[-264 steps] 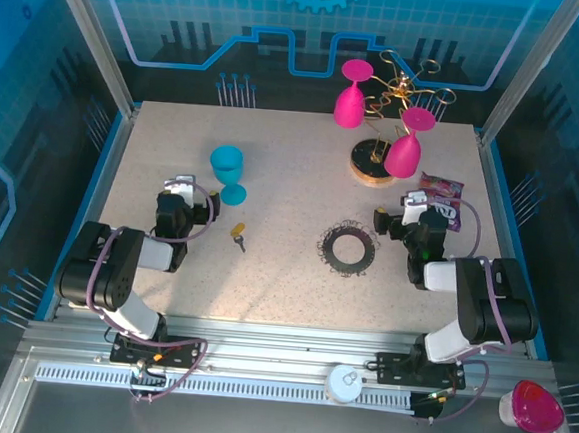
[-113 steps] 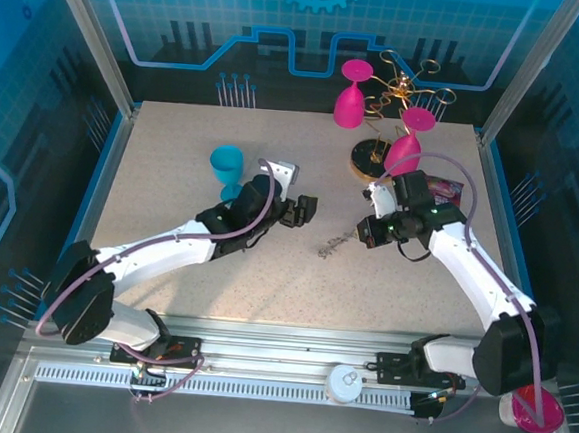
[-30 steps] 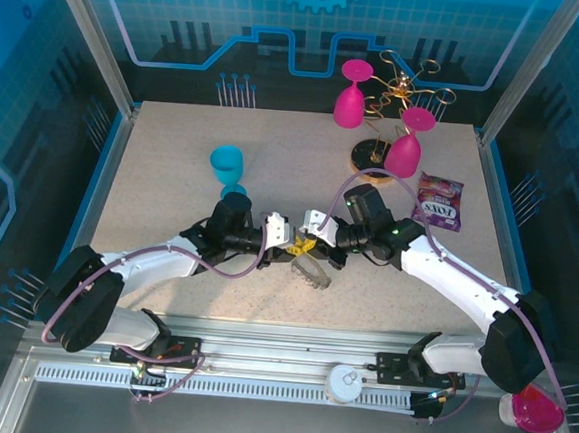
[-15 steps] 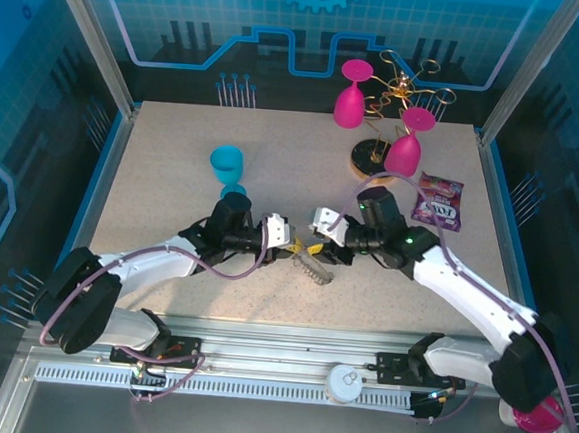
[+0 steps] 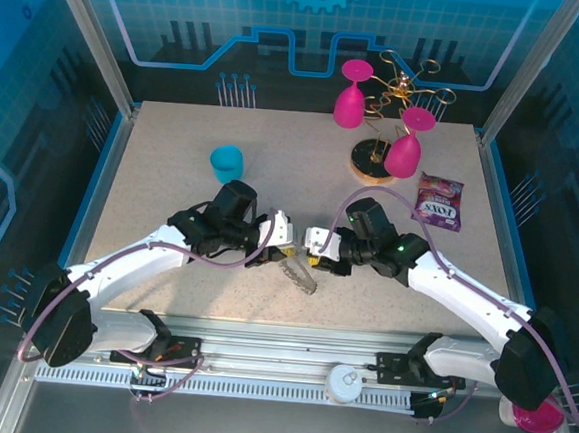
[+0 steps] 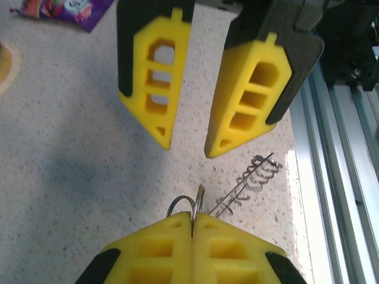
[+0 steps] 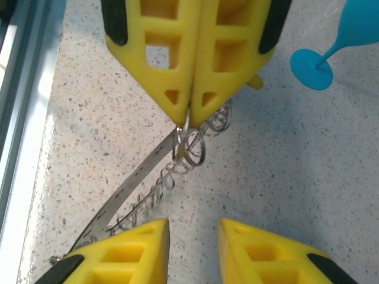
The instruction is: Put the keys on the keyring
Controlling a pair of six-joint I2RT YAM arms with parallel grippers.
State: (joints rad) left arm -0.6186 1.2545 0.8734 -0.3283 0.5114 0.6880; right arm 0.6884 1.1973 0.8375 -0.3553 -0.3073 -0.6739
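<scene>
The left gripper point(image 7: 189, 112) is clenched on a wire loop of the keyring point(image 7: 139, 177), which slants edge-on down toward the table, while the parted, empty right gripper point(image 6: 186, 145) faces it tip to tip, and the yellow nub beside the left gripper is probably the key point(image 7: 256, 81).

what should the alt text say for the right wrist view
The left gripper, shut, pinches a wire loop of the keyring, which slants down toward the speckled table. The right gripper stands open below it; a blue goblet is at upper right.
</scene>
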